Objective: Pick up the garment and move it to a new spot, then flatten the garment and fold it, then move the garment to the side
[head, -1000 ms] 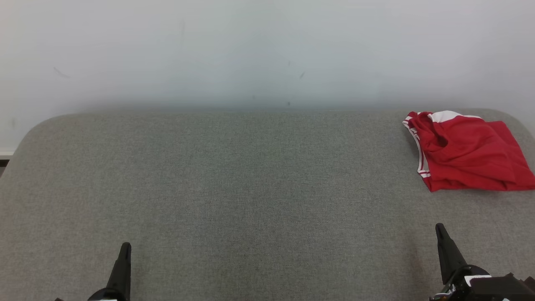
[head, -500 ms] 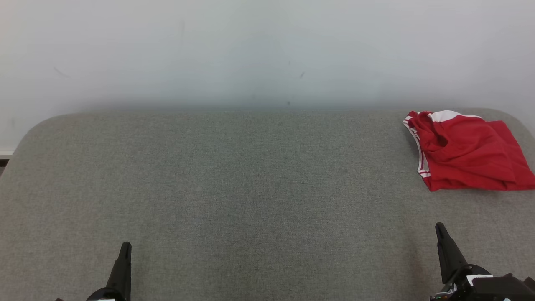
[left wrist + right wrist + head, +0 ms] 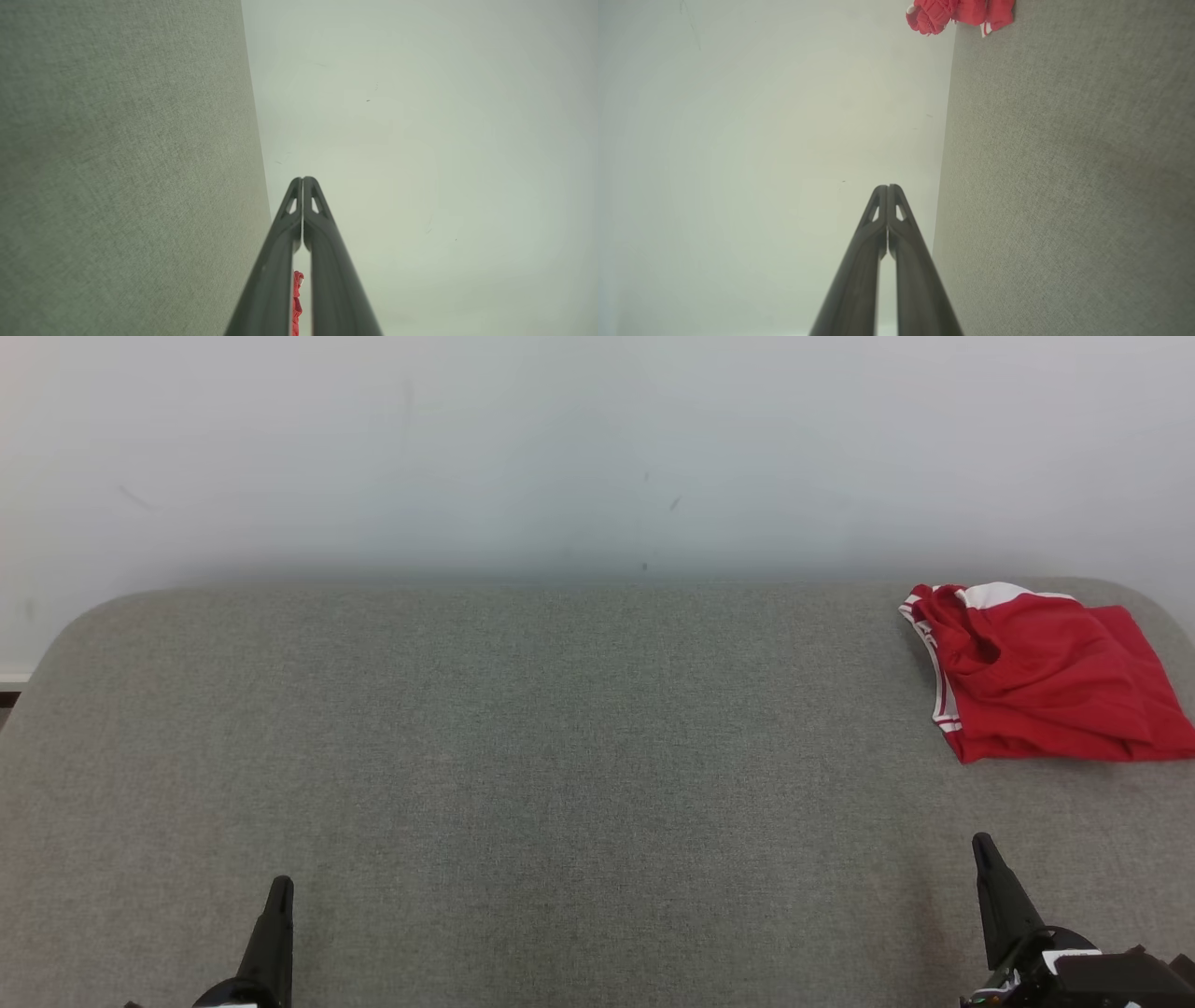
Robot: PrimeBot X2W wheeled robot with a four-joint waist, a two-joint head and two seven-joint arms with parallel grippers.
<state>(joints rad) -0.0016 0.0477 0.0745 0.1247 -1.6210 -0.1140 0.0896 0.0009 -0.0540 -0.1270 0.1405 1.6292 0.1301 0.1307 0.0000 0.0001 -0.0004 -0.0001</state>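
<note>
A red garment with white trim lies folded at the far right of the grey fabric table, near the back edge. It also peeks in as a red garment at the top of the right wrist view and as a red sliver between the left fingers. My left gripper rests at the lower left, shut and empty, far from the cloth. My right gripper sits at the lower right, shut and empty, a short way in front of the garment. Both pairs of fingertips touch, left and right.
A pale wall rises right behind the table's far edge. The table's rounded corners show at the back left and back right. The garment reaches the right border of the head view.
</note>
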